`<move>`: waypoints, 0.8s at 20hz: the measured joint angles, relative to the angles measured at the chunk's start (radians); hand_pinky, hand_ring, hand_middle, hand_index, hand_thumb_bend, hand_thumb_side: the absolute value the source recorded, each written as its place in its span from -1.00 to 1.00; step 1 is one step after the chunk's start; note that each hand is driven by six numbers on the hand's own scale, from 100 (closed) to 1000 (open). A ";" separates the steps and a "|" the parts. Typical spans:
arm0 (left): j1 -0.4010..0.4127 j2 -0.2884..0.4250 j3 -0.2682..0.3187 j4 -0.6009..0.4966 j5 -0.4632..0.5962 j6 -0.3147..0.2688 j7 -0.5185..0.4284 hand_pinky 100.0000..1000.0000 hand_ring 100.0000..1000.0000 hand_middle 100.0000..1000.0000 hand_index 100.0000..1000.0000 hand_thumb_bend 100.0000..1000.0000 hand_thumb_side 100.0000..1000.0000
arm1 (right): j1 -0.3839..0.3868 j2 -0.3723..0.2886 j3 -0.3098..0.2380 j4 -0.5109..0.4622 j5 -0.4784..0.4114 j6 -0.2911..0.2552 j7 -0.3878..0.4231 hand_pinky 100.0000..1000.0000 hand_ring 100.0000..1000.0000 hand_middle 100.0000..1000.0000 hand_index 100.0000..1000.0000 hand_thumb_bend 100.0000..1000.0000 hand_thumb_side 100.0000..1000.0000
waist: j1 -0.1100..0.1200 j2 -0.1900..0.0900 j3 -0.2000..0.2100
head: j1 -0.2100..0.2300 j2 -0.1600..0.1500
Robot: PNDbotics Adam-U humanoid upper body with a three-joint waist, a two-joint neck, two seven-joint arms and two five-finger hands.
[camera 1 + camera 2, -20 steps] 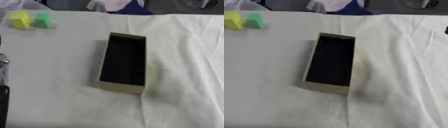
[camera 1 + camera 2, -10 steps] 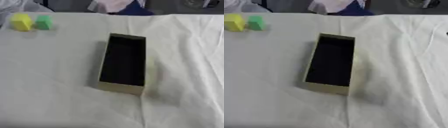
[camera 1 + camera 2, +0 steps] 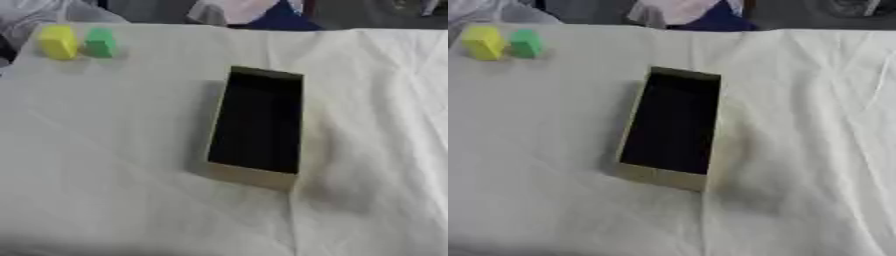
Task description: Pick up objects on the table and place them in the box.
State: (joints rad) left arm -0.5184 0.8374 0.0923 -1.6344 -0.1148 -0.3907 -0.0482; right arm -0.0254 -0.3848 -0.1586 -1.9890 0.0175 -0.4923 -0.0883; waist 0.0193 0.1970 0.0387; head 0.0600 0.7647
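A long, open cardboard box [image 3: 248, 178] with a dark inside stands in the middle of the white cloth, its length running away from me. Nothing shows in it. At the far left of the table a yellow block [image 3: 58, 42] and a green block [image 3: 100, 42] stand side by side, the yellow one on the left. Neither of my hands appears in either view.
The white tablecloth [image 3: 105, 150] covers the whole table and is creased on the right [image 3: 859, 125]. Beyond the far edge there is a person's clothing, pale and dark blue [image 3: 254, 12].
The dark arm at the left edge one second ago has left the picture. The whole picture has shifted slightly, so the camera moved; box and blocks stay put.
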 measured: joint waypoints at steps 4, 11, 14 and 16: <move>-0.065 0.041 -0.032 0.121 -0.097 -0.020 -0.100 0.61 0.70 0.71 0.88 -0.58 -0.40 | 0.000 -0.003 0.005 0.000 0.005 -0.001 0.001 0.58 0.60 0.06 0.61 -1.00 0.38 | 0.003 0.004 -0.004 | -0.001 0.000; -0.190 0.070 -0.085 0.325 -0.272 -0.079 -0.243 0.66 0.72 0.72 0.85 -0.27 -0.57 | 0.000 -0.010 0.011 0.000 0.008 -0.005 0.005 0.58 0.60 0.05 0.61 -1.00 0.38 | 0.003 0.015 -0.012 | -0.012 0.000; -0.234 0.070 -0.102 0.400 -0.350 -0.102 -0.269 0.66 0.73 0.73 0.86 -0.22 -0.62 | -0.001 -0.014 0.012 0.000 0.010 -0.007 0.007 0.58 0.60 0.05 0.61 -1.00 0.39 | 0.003 0.021 -0.017 | -0.021 0.000; -0.255 0.068 -0.108 0.446 -0.394 -0.113 -0.282 0.67 0.74 0.74 0.86 -0.18 -0.64 | -0.001 -0.015 0.012 0.000 0.012 -0.009 0.008 0.58 0.60 0.05 0.61 -1.00 0.39 | 0.003 0.025 -0.019 | -0.022 0.000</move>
State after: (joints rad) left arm -0.7739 0.9057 -0.0157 -1.1885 -0.5090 -0.5040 -0.3299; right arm -0.0260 -0.4002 -0.1469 -1.9890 0.0292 -0.5008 -0.0798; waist 0.0226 0.2225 0.0195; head 0.0383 0.7647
